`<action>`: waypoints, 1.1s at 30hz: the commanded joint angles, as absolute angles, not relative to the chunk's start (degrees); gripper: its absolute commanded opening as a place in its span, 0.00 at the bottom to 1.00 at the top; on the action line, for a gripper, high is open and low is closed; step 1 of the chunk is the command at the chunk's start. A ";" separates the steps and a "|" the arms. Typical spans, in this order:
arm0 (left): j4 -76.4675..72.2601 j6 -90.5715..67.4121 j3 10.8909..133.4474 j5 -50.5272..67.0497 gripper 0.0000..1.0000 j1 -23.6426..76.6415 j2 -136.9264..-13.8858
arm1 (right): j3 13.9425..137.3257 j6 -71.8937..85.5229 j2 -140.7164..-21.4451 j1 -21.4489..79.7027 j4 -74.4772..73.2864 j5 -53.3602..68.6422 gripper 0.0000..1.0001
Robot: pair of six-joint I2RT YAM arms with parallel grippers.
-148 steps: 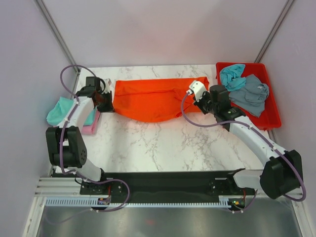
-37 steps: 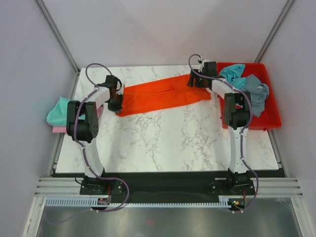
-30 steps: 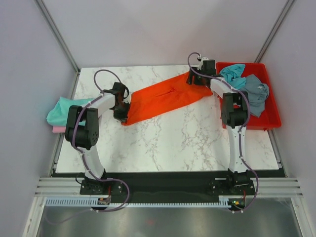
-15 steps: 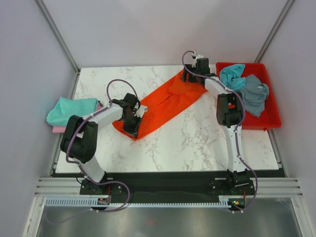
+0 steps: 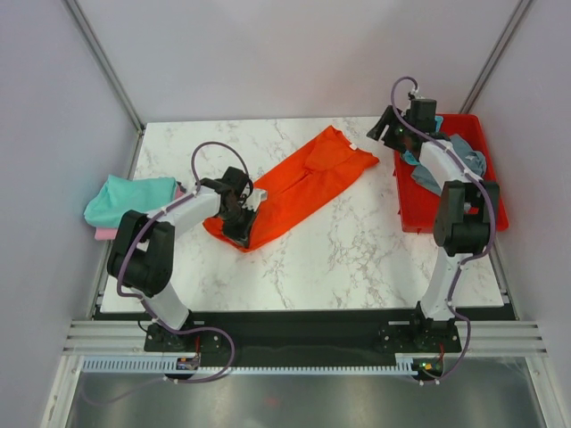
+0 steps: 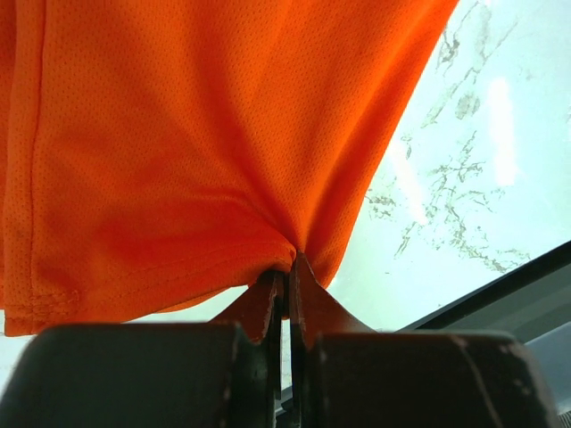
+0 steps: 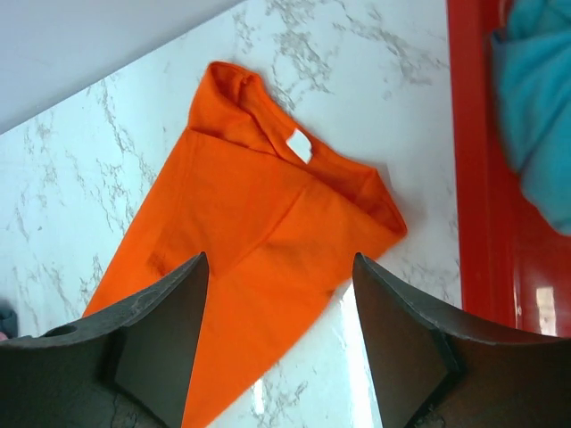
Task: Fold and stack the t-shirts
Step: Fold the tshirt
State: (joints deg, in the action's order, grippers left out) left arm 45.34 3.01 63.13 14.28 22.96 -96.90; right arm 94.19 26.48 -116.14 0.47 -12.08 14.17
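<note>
My left hand (image 6: 287,267) is clamped shut on a small gather of the orange t-shirt (image 5: 303,183), at the shirt's lower-left end in the top view. My right hand (image 7: 278,263) is spread apart and holds nothing. It hangs in the upper right of the top view beside the red tray (image 5: 491,218), looking down on the shirt's collar end.

The shirt lies on the table (image 5: 357,254), folded into 1 long band. Its long axis runs diagonally from lower left to upper right, and the collar with its white label points to the upper right.

I judge the cloth to be thin mesh, light and limp, so it will sag and slide wherever I don't hold it. The best grips are probably corners and hems, pinched through all layers.
</note>
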 commanded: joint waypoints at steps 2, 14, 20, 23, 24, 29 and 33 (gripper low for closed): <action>46.05 3.34 65.30 17.93 0.02 23.12 -95.10 | 87.64 32.60 -115.22 0.35 -13.54 19.24 0.73; 46.41 3.08 65.30 19.07 0.02 23.82 -94.57 | 85.51 34.64 -120.40 0.35 -10.37 20.39 0.68; 46.67 3.69 64.69 19.95 0.02 24.61 -94.48 | 90.95 32.96 -125.93 0.35 -9.58 18.90 0.46; 46.85 4.48 64.42 20.83 0.02 26.19 -94.57 | 93.85 32.43 -128.48 0.26 -8.97 18.46 0.31; 47.02 4.74 64.25 21.09 0.02 26.80 -94.66 | 94.74 31.82 -129.19 0.35 -8.88 18.11 0.27; 47.46 6.24 63.81 23.29 0.02 32.77 -95.62 | 101.33 30.94 -134.20 2.19 -7.91 16.35 0.07; 47.46 6.50 65.03 24.35 0.02 38.56 -97.46 | 107.39 30.59 -138.77 4.04 -7.03 15.03 0.05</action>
